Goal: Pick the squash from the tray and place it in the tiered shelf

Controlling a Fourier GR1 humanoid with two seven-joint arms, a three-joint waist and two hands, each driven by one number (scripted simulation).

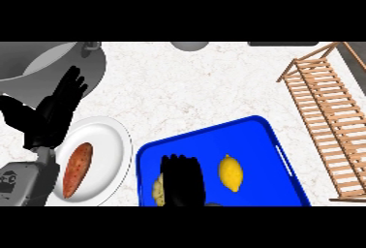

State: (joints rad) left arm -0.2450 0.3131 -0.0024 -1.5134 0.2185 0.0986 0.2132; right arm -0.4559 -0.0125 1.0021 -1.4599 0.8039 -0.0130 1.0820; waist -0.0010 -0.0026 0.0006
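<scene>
White marbled counter fills the view. Low at centre, the right hand reaches down over the blue tray, fingers curled over the pale squash, mostly hidden beneath it. Just right lies a lemon. At left, the left hand rests with fingers straight, above a plate holding 1 sweet potato. The tiered shelf stands at far right.

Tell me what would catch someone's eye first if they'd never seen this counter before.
The bright blue tray at lower centre stands out most, with a yellow lemon lying on it and the right hand curled over a pale yellowish squash at its left side. Left of the tray, a white plate carries an orange-brown sweet potato, with the left hand open above it. A wooden tiered shelf runs down the right edge.
</scene>
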